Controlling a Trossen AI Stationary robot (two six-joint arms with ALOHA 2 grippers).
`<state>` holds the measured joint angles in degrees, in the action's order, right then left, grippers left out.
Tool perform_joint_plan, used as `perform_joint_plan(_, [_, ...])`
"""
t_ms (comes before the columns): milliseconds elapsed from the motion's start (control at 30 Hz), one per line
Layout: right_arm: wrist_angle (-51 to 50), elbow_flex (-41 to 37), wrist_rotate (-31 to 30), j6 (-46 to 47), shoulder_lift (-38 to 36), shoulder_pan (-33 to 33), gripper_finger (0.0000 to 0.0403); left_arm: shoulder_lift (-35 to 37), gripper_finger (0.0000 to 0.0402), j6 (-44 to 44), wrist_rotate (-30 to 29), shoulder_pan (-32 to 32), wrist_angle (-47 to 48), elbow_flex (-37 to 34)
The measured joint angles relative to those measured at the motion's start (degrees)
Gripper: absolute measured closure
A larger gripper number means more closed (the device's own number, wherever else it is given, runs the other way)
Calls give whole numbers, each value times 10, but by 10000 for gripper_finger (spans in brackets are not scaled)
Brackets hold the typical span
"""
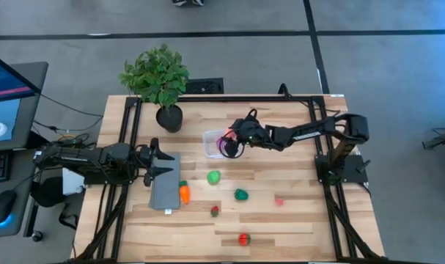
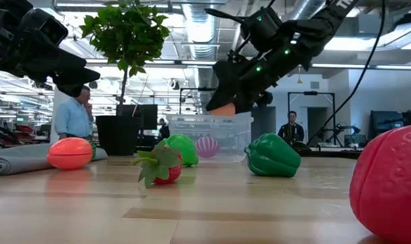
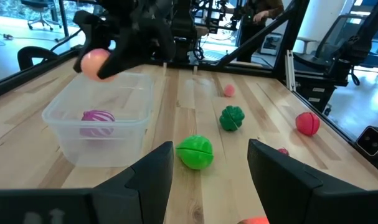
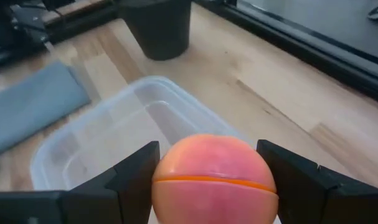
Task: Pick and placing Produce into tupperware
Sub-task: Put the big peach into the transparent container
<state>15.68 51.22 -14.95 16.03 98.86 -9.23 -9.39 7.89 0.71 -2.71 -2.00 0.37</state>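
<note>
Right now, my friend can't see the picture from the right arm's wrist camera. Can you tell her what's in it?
The right claw holds a round peach-pink toy fruit just above a clear plastic tub with rounded corners. A folded grey cloth mat lies beside the tub on the light wooden table, and a black plant pot stands behind it.

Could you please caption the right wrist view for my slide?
Right gripper holds a peach over the clear tub.

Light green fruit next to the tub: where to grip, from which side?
Judgement: come straight down on the light green fruit and pinch its rounded middle. It sits alone on the table, the tupperware just beyond, so nothing blocks the fingers. Left gripper is nearer.
</note>
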Motion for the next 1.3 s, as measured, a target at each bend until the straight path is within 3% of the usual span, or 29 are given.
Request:
perform_joint_plan(1067, [0, 3, 2, -1, 8, -2, 120, 0, 205, -1, -3, 0, 0, 0])
perform_joint_plan(1300, [0, 3, 2, -1, 8, -2, 82, 0, 205, -1, -3, 0, 0, 0])
